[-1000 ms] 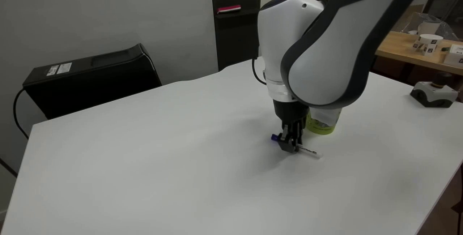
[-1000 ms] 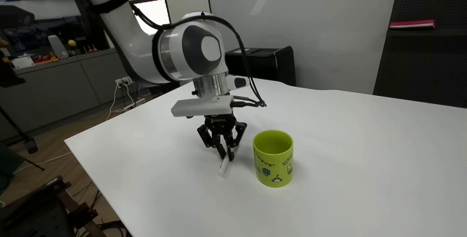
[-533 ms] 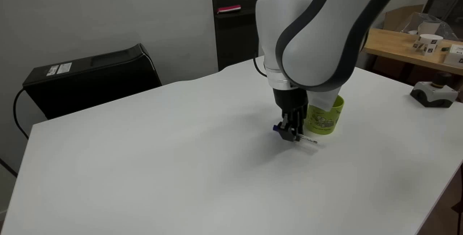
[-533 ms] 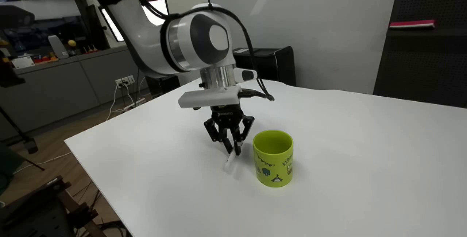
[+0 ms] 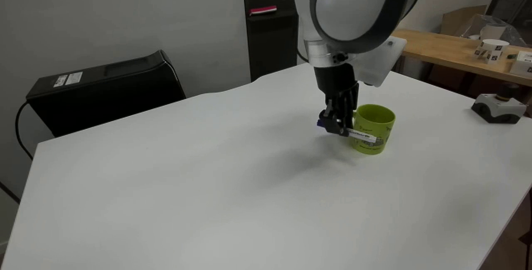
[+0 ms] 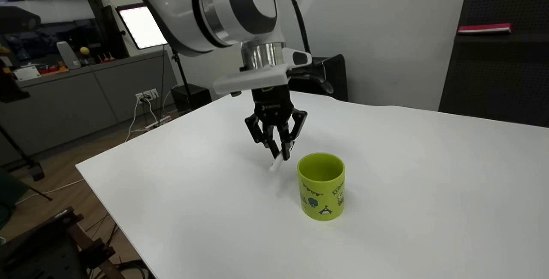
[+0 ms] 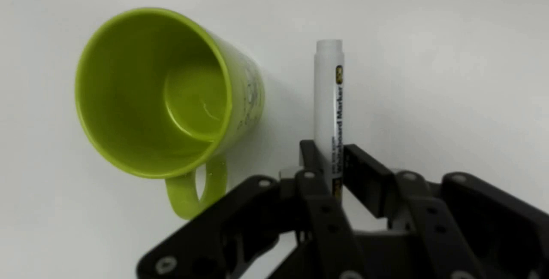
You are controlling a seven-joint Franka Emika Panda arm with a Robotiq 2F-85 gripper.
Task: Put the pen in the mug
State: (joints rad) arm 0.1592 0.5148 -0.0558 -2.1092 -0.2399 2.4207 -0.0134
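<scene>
Higher than in the earlier frames, the pen (image 7: pixel 329 98) now hangs clear of the counter (image 5: pixel 166 187), while the mug (image 6: pixel 321 199) stays put. My gripper (image 7: pixel 329 159) pinches the pen from both sides of its printed barrel, and the blue end (image 5: pixel 320 123) shows behind the grip in an exterior view. It lies crosswise, not upright, beside the mug and apart from it; I cannot tell whether it clears the rim. I judge it light, stiff and hardly fragile, though the slim, smooth barrel could swivel. Holding there, seemingly nearer the blue end, should leave the white end free to go in first. The mug looks glossy and hard, lime-green, straight-sided, with printed drawings outside, a plain inside and a looped handle.
</scene>
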